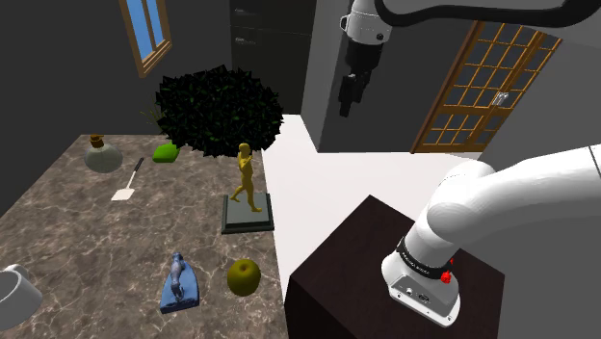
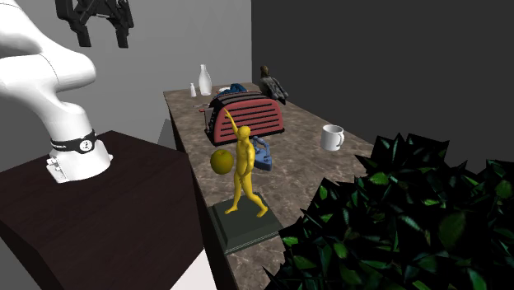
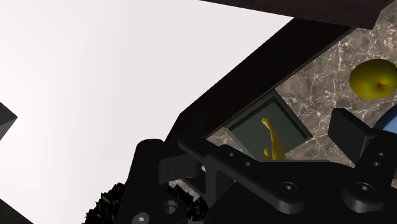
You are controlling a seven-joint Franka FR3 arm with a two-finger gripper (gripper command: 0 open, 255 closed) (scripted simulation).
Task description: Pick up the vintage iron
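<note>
Shoulder view: gripper (image 1: 348, 106) hangs high, well apart from the blue iron (image 1: 179, 282) lying on the marble counter (image 1: 67, 231) near a yellow-green fruit (image 1: 244, 276). Second exterior view: fingers spread, empty. Wrist view: same. Nothing done yet; approach, grasp and lift remain.

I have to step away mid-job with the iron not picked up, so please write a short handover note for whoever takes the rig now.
Gripper: open and empty, raised high, well off the counter.
Iron: blue, lying on the marble counter beside a yellow-green apple. In the shoulder view it is nearer the camera than the yellow figurine.
Done: nothing. The iron is untouched.
Left: bring the gripper over the iron, lower it, close on the iron, and lift.
</note>
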